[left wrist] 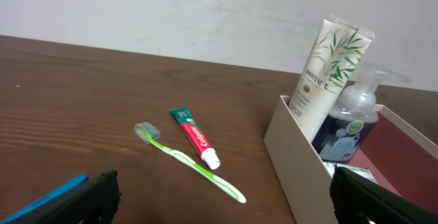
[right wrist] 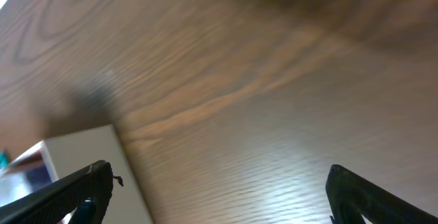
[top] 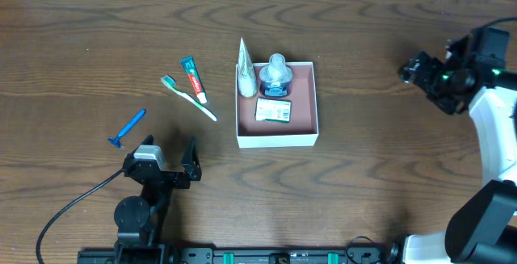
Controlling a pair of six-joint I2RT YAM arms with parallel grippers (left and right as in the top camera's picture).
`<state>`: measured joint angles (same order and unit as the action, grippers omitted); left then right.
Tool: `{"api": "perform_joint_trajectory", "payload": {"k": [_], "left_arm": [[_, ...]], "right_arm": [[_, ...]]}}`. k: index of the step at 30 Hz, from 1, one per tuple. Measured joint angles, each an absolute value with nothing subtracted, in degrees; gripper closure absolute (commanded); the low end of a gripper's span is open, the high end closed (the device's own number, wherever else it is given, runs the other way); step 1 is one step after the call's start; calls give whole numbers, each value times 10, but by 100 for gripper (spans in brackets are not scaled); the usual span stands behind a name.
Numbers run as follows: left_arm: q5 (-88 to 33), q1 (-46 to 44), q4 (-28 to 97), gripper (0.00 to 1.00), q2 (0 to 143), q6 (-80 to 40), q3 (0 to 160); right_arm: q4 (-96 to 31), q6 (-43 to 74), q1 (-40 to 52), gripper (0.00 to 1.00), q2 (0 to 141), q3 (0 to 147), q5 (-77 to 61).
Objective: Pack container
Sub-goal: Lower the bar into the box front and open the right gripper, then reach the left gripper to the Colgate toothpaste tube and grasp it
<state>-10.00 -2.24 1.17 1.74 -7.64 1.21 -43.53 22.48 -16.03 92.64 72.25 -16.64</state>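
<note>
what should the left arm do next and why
Probably ease the left gripper forward and down onto the toothbrush: it lies outside the box, straight ahead of the open jaws. The toothpaste and razor also wait outside.

Table: dark wood grain, smooth, with a soft sheen noted where light is caught. Container: thin white cardboard, matt; the pinkish-brown inside is seen as matt too. Tube: white plastic, faintly glossy. Pump bottle: clear, shiny plastic. Toothbrush: smooth plastic. Toothpaste: glossy printed tube.
</note>
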Motion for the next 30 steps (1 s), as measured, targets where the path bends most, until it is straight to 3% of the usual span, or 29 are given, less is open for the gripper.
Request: {"api": "perform_joint_trajectory", "payload": {"k": [10,22,30], "left_arm": [[-144,-22,97,2,46,-106,60],[-157,-22,356,2,370,-123,445],[-205,-22,402,2,481,-123,514]], "right_arm": [[-444,230,-192,1,926,722,-149],[-444,230,-192,1,926,722,-145],[-444,230,-192,1,926,722,-145]]}}
